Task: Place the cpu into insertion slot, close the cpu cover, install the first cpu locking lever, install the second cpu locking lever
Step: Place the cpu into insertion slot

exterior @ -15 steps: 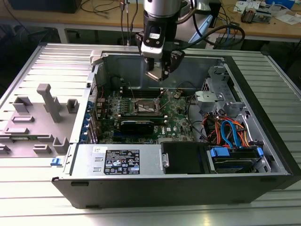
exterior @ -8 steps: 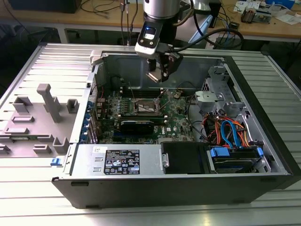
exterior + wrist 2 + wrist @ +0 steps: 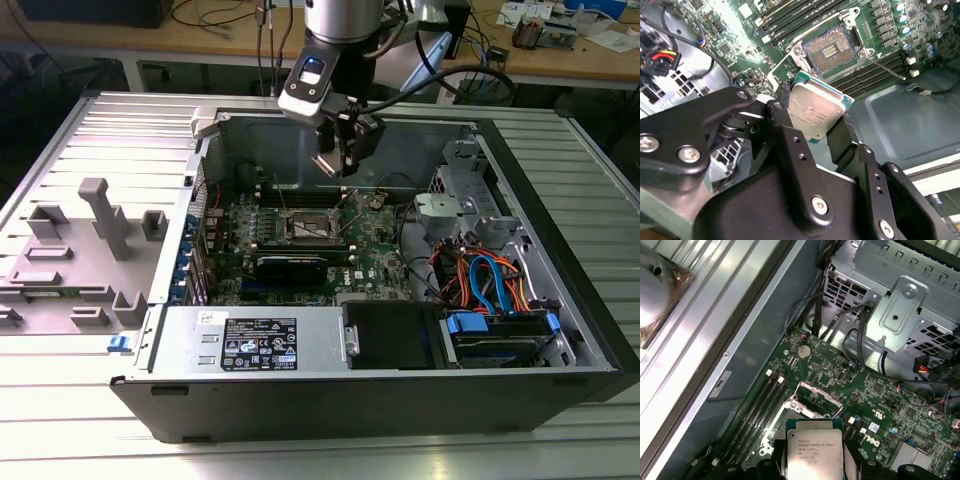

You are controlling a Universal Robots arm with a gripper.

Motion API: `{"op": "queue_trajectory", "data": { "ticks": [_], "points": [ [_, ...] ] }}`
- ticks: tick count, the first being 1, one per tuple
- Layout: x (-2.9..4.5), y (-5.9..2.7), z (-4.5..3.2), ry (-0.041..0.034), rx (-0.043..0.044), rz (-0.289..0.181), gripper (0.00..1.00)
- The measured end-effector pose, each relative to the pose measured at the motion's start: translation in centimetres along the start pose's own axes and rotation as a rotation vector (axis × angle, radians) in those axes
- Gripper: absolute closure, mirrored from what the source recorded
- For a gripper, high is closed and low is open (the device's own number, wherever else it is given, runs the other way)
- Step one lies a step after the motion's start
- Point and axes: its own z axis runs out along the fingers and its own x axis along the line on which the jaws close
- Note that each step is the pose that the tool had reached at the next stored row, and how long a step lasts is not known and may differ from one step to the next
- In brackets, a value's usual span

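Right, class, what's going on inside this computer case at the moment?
The robot arm's claw grips the cpu by its edges, holding it in the air above the motherboard inside the open computer case. The insertion slot lies uncovered and empty, so the cpu is not yet seated.

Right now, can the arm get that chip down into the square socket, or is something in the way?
Probably yes: the end effector holds the cpu above the insertion slot, whose centre lies uncovered, with nothing between them.
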Motion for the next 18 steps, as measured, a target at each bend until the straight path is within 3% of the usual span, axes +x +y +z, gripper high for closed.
{"op": "queue_trajectory", "data": {
  "ticks": [1, 3, 9, 11, 18],
  "points": [
    [0.0, 0.0, 0.02, -0.0011, -0.0003, 0.012, 0.46],
    [0.0, -0.01, 0.15, -0.0078, -0.0016, 0.081, 0.46],
    [-0.01, -0.04, 0.38, -0.0187, -0.0037, 0.193, 0.46],
    [-0.01, -0.04, 0.4, -0.0206, -0.0039, 0.212, 0.46],
    [-0.01, -0.04, 0.41, -0.0207, -0.004, 0.213, 0.46]
  ]
}}
